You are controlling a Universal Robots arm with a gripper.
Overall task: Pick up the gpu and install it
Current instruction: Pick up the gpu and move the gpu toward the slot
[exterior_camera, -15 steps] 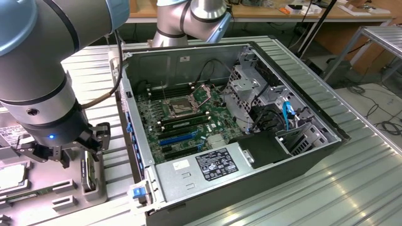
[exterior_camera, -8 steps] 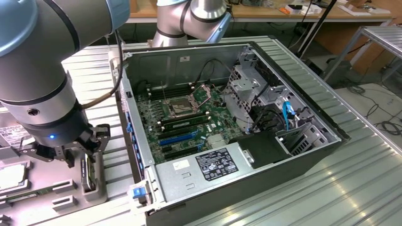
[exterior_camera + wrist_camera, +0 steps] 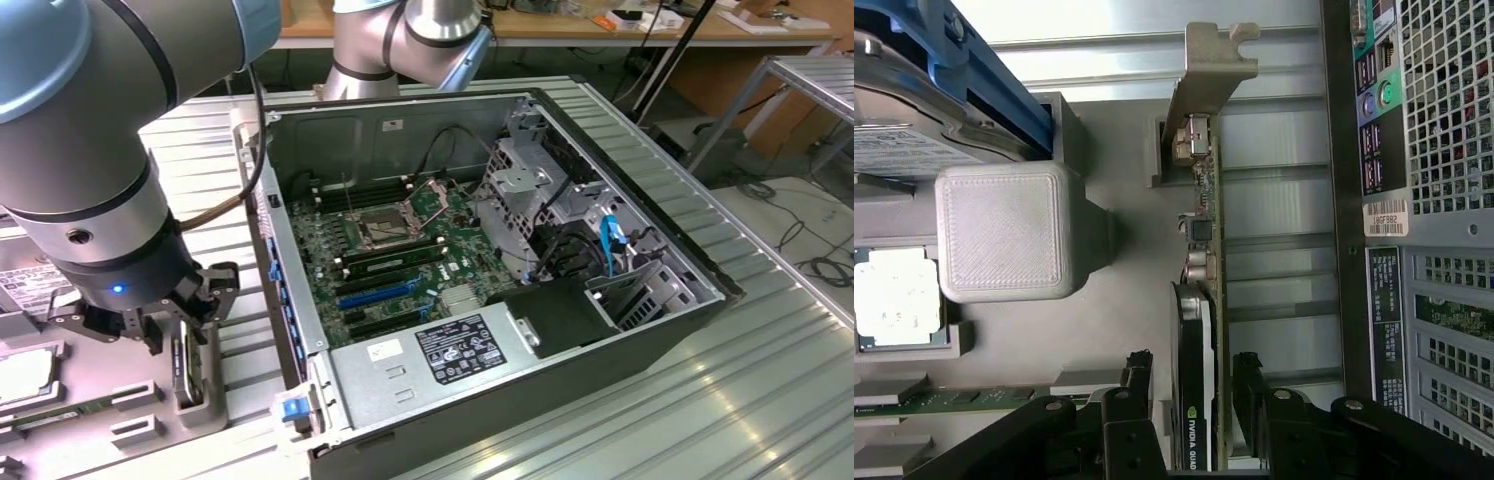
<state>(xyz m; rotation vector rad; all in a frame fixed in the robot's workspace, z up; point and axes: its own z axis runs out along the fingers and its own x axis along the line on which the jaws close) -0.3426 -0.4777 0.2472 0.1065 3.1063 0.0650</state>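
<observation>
The gpu [image 3: 1199, 300] stands on edge in a slot of the grey holder tray [image 3: 1114, 330], its silver bracket [image 3: 1214, 60] at the far end. My gripper [image 3: 1194, 360] straddles its black cooler end, one finger [image 3: 1141, 390] beside each face, not yet shut on the card. In the exterior view the gripper [image 3: 167, 335] hangs low over the gpu [image 3: 187, 370] at the exterior view's left, beside the open computer case [image 3: 534, 100]. Inside lies the motherboard with a blue expansion slot [image 3: 374, 295].
The holder tray [image 3: 134, 400] also carries a hard drive [image 3: 904, 150], a processor [image 3: 894, 300] and a green memory stick [image 3: 964, 400]. The case's rear panel [image 3: 1414, 200] stands close beside the card. A power supply [image 3: 441, 345] and a drive cage [image 3: 534, 190] fill parts of the case.
</observation>
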